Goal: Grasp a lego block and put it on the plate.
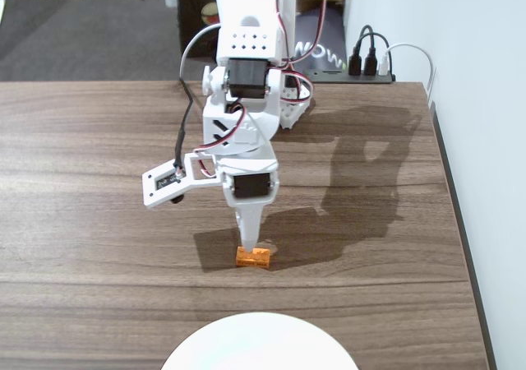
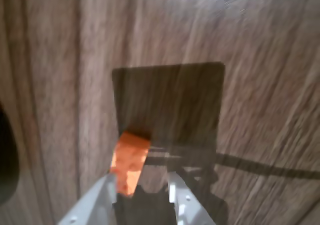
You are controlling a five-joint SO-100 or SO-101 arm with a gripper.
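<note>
The small orange lego block (image 1: pixel 253 257) lies on the wooden table, just behind the white plate (image 1: pixel 259 347), whose upper rim shows at the bottom edge of the fixed view. My white gripper (image 1: pixel 251 242) points straight down, its tip right at the block's top. The wrist view is blurred. There the lego block (image 2: pixel 129 162) sits just below my part-open fingers, close to the left finger (image 2: pixel 100 200), with a gap to the right finger (image 2: pixel 182 201). The gripper (image 2: pixel 141 182) is part open just above the block. The plate is out of the wrist view.
The arm's base (image 1: pixel 246 49) stands at the table's back edge. A black power strip (image 1: pixel 362 76) with plugged cables lies at the back right. The table's right edge (image 1: pixel 456 214) runs along a white wall. The arm casts a dark shadow (image 1: pixel 362 189) to the right.
</note>
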